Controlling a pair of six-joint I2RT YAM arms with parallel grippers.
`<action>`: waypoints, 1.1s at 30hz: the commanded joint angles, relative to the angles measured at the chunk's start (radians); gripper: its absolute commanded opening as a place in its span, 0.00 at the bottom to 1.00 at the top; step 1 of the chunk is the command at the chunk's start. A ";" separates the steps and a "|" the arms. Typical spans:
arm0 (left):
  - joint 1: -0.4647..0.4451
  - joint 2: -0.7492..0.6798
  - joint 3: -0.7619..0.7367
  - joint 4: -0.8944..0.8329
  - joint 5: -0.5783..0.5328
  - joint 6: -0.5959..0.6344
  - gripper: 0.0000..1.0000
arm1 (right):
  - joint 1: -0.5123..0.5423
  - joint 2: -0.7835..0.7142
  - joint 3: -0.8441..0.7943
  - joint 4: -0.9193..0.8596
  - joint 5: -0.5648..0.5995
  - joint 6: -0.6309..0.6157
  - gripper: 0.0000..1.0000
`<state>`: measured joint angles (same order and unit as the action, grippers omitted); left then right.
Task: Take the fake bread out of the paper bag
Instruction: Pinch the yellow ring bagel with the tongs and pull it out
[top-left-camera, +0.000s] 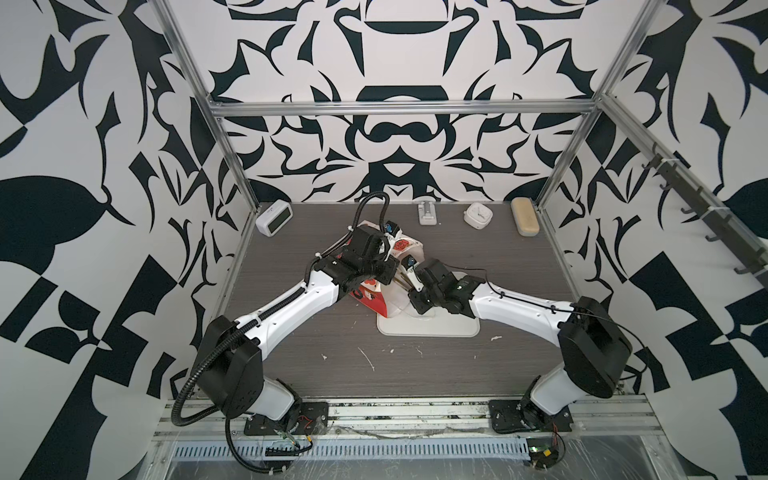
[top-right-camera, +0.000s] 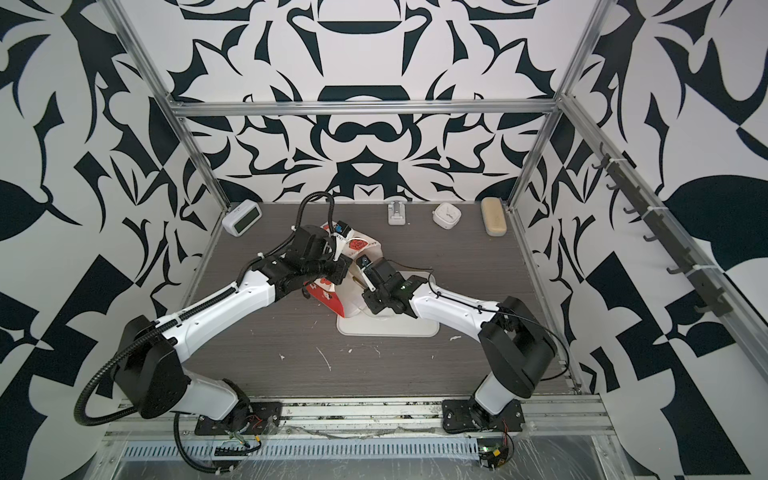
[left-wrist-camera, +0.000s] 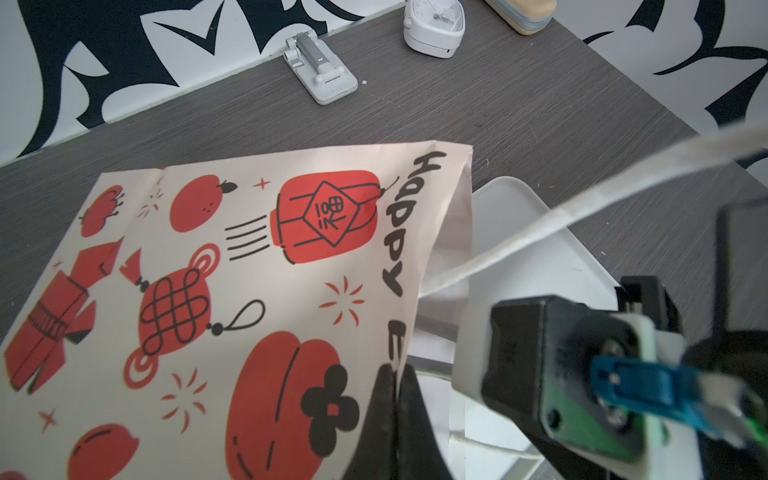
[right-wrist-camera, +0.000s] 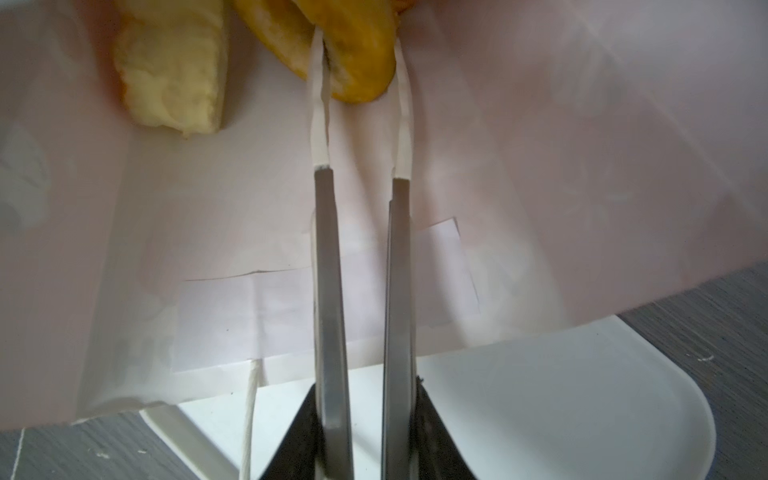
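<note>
The paper bag (top-left-camera: 405, 245) lies on its side mid-table, white with red figures, its mouth over the white tray (top-left-camera: 436, 328). My left gripper (left-wrist-camera: 392, 370) is shut on the bag's (left-wrist-camera: 249, 291) mouth edge, holding it up. My right gripper (right-wrist-camera: 357, 45) carries long metal tongs that reach deep inside the bag (right-wrist-camera: 540, 166). Their tips sit on either side of a golden piece of fake bread (right-wrist-camera: 357, 75), pinching it. A paler striped piece (right-wrist-camera: 174, 75) lies beside it inside the bag. In both top views the bread is hidden by the bag and arms.
Along the back wall stand a digital clock (top-left-camera: 273, 219), a phone stand (top-left-camera: 428, 213), a small alarm clock (top-left-camera: 478, 215) and a beige case (top-left-camera: 524, 222). A white cord handle (left-wrist-camera: 540, 232) hangs across the bag's mouth. Metal frame posts border the table.
</note>
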<state>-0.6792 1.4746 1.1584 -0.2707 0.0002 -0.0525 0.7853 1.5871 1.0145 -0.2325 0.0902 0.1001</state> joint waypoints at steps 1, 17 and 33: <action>-0.003 -0.020 0.014 0.029 0.015 0.002 0.00 | 0.001 -0.046 0.026 0.071 0.011 -0.011 0.21; 0.018 0.014 0.023 0.073 -0.089 -0.039 0.00 | 0.002 -0.378 -0.100 -0.247 -0.055 0.094 0.18; 0.039 0.034 0.038 0.114 -0.171 -0.041 0.00 | 0.000 -0.733 -0.129 -0.584 -0.082 0.339 0.17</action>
<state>-0.6518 1.5009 1.1591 -0.1913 -0.1417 -0.0849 0.7853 0.8944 0.8574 -0.7364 0.0032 0.3634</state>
